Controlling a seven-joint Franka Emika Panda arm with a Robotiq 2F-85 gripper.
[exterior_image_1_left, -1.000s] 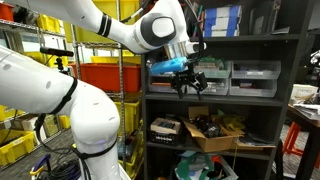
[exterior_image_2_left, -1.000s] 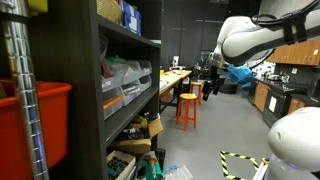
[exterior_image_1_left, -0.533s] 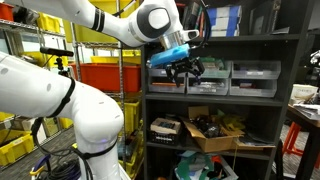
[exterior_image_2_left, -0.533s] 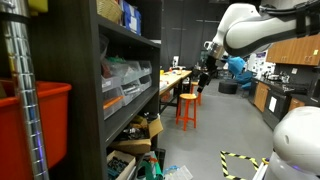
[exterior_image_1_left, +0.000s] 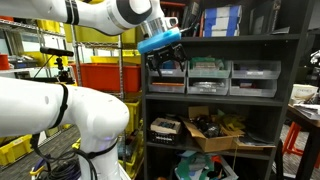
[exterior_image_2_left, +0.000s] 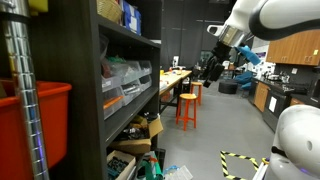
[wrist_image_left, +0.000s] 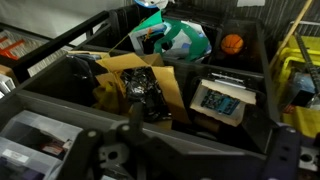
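Note:
My gripper (exterior_image_1_left: 165, 62) hangs in the air in front of the upper shelf of a dark shelving unit (exterior_image_1_left: 225, 98), level with a row of clear plastic bins (exterior_image_1_left: 208, 75). It is seen from the side as the gripper (exterior_image_2_left: 209, 72), out in the aisle and touching nothing. In the wrist view the gripper (wrist_image_left: 190, 152) is open and empty. Past the shelf edge it looks down on an open cardboard box (wrist_image_left: 140, 85) of dark parts, a small white box (wrist_image_left: 222, 102) with a blue board, and an orange ball (wrist_image_left: 232, 43).
A cardboard box (exterior_image_1_left: 213, 128) sits on the lower shelf. Red bins (exterior_image_1_left: 100, 75) and yellow bins (exterior_image_1_left: 15, 145) stand on wire racks beside the unit. An orange stool (exterior_image_2_left: 187, 108) and a long table (exterior_image_2_left: 172, 80) stand down the aisle. A teal and white bag (wrist_image_left: 180, 40) lies on the bottom shelf.
The arm has lifted the gripper up and sideways. The jaws stay open and empty.

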